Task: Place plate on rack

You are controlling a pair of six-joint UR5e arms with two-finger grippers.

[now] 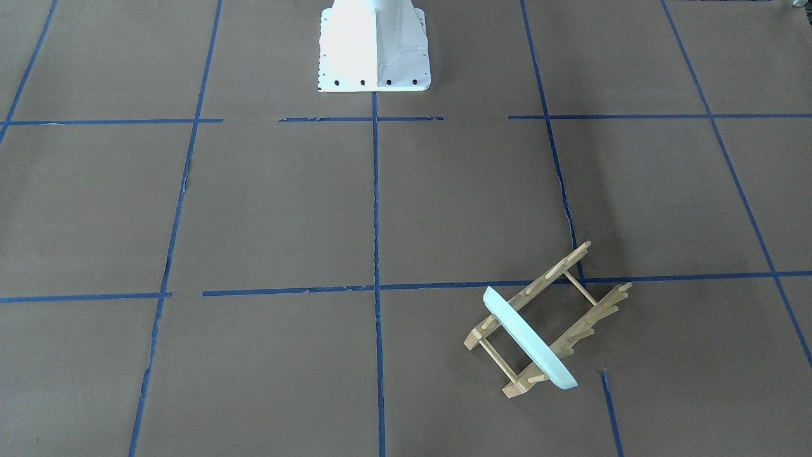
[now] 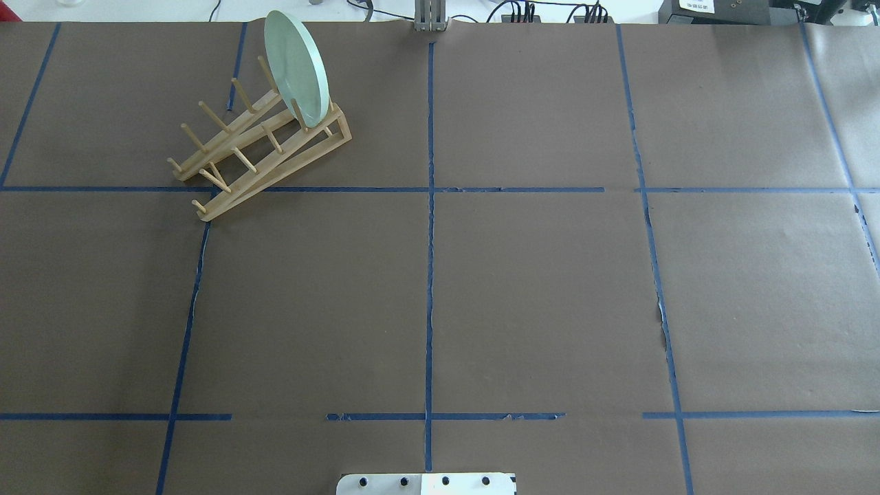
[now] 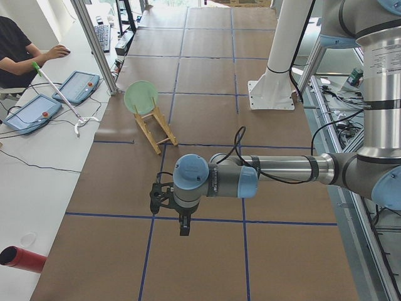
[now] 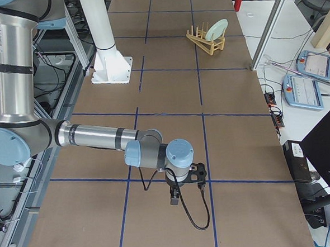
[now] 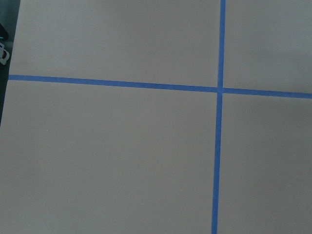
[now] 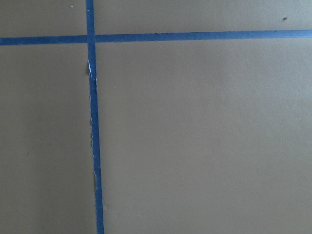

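Observation:
The pale mint-green plate (image 2: 295,69) stands on edge between the pegs at the far end of the light wooden rack (image 2: 234,158), at the table's far left. Both also show in the front view, plate (image 1: 530,336) and rack (image 1: 590,317), and in the left view, plate (image 3: 140,97) and rack (image 3: 156,128). My left gripper (image 3: 158,200) hangs over the table's left end, well away from the rack. My right gripper (image 4: 198,175) hangs over the right end. Both show only in the side views, so I cannot tell whether they are open or shut. Both wrist views show mostly brown table and blue tape.
The white robot pedestal (image 1: 374,51) stands at the table's near middle edge. Blue tape lines (image 2: 430,275) grid the brown table. An operator (image 3: 15,47), teach pendants (image 3: 78,84) and a red cylinder (image 3: 22,258) are on the side bench beyond the far edge.

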